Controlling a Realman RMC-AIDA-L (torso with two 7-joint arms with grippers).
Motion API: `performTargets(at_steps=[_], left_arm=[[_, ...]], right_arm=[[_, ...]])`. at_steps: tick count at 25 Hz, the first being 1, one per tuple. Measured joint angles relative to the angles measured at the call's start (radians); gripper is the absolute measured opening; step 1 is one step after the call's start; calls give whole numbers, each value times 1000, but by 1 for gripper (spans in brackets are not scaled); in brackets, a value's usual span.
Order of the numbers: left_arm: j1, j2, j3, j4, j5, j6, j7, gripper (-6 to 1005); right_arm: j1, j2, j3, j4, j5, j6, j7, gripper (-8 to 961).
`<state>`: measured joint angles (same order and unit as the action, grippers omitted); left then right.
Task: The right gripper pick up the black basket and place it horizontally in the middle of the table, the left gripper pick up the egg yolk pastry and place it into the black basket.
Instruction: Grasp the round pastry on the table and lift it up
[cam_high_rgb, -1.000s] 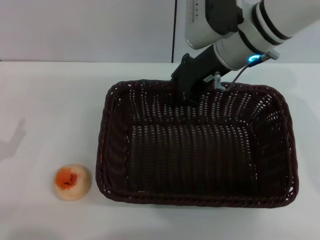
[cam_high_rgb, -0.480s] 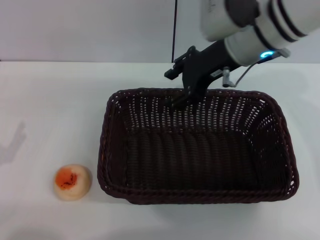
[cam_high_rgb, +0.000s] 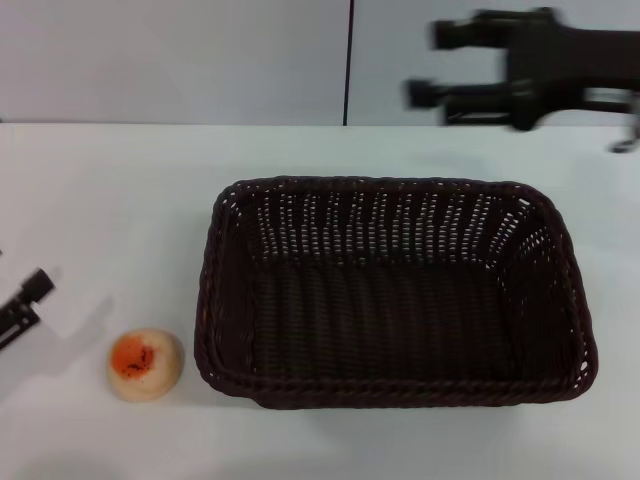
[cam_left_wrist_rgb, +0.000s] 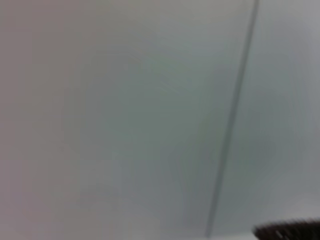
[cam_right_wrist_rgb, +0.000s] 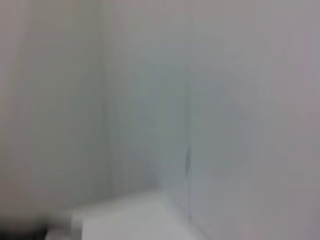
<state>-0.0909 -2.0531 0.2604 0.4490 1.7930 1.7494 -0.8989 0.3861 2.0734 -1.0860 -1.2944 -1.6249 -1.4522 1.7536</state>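
Note:
The black basket (cam_high_rgb: 395, 290) lies lengthwise on the white table (cam_high_rgb: 110, 190), a little right of the middle, and it is empty. The egg yolk pastry (cam_high_rgb: 145, 364) sits on the table just left of the basket's near left corner. My right gripper (cam_high_rgb: 430, 65) is lifted clear of the basket, above its far right side. It is open and empty, with its fingers pointing left. My left gripper (cam_high_rgb: 22, 305) shows only at the left edge, low over the table, left of the pastry and apart from it.
A grey wall with a dark vertical seam (cam_high_rgb: 349, 60) stands behind the table. Both wrist views show mostly blurred wall. A dark woven edge (cam_left_wrist_rgb: 287, 231), probably the basket's rim, shows in a corner of the left wrist view.
My right gripper has let go of the basket's far rim and risen up and to the right. The basket has settled flat. My left gripper has come into view at the left edge.

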Motion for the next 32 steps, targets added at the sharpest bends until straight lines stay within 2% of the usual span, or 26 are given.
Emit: performTargets(at_steps=[1,4,5,7,8,9,10,16,19,32], left_arm=[[4,0,55,28,8,-9,-4,807],[2,-1,89,54,40,-25,-3,804],[-5,-1,96,69,75,-36,-4,803],[-18,-3,98,86,135,-53,-7,801],[-31,-3,98,93,181,-60,-11,800],[-31,-3,98,93,181,-60,-11,799],[-41,-4,98,102,223,-63,-22,799],[-46,-7,100,105,258,-77,-21,793],[-46,-7,125,105,259,-84,-20,790],[-70,-12,176,30,261,-150,68,779]], right_arm=[[-32,0,18,28,69,-15,-25,756],[-100,-1,113,167,266,-125,-116,756],[-100,-1,113,167,266,-125,-116,756],[-115,-2,201,272,339,-228,-161,756],[-119,-3,287,357,340,-304,-199,756],[-119,-3,287,357,340,-304,-199,756],[-126,-4,333,398,310,-330,-218,756],[-150,-5,384,465,256,-333,-234,756],[-146,-16,398,507,254,-339,-245,756],[-138,-19,428,543,263,-335,-246,756]])
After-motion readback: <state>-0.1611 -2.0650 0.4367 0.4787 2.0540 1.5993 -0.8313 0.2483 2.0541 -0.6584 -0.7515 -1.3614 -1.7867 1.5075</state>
